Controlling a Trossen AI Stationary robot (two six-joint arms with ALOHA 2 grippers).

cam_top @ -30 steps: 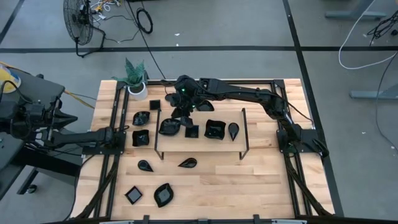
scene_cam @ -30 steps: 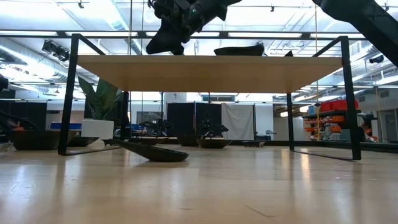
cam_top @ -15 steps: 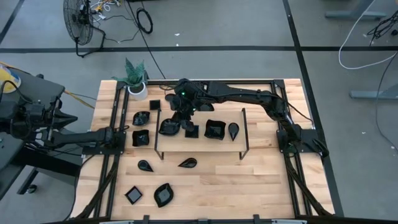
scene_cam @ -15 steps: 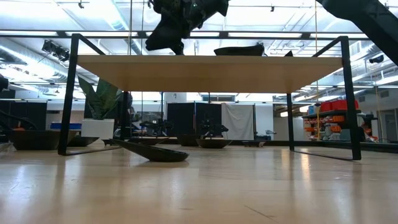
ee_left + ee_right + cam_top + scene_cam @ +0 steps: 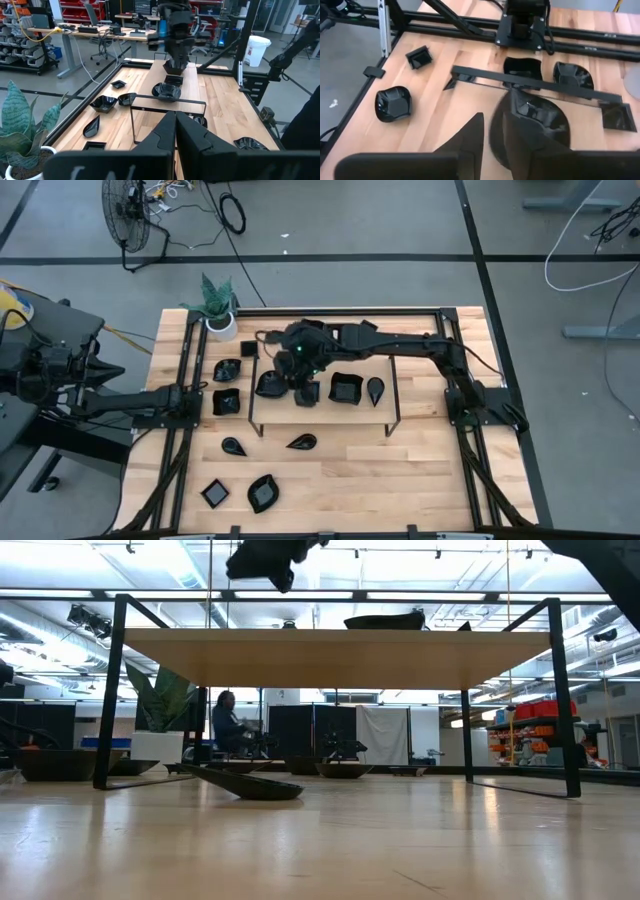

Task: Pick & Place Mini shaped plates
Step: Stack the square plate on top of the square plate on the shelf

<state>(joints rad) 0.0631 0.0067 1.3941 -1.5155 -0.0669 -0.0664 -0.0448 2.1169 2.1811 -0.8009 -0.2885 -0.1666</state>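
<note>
Right tool [image 5: 300,370] hovering over the shelf [image 5: 330,412].
Its fingers are standing slightly parted above a leaf plate [image 5: 532,120], gripping nothing; left tool [image 5: 175,131] is waiting clenched at the table's [image 5: 420,470] left.

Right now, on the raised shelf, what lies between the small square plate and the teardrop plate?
One wavy-edged plate, shown in the high view.

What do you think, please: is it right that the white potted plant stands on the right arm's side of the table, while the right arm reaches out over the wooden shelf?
Not quite. The high view shows the potted plant at the corner on the side of the left arm, not the right. The rest stands: the right gripper is out over the wooden shelf.
</note>
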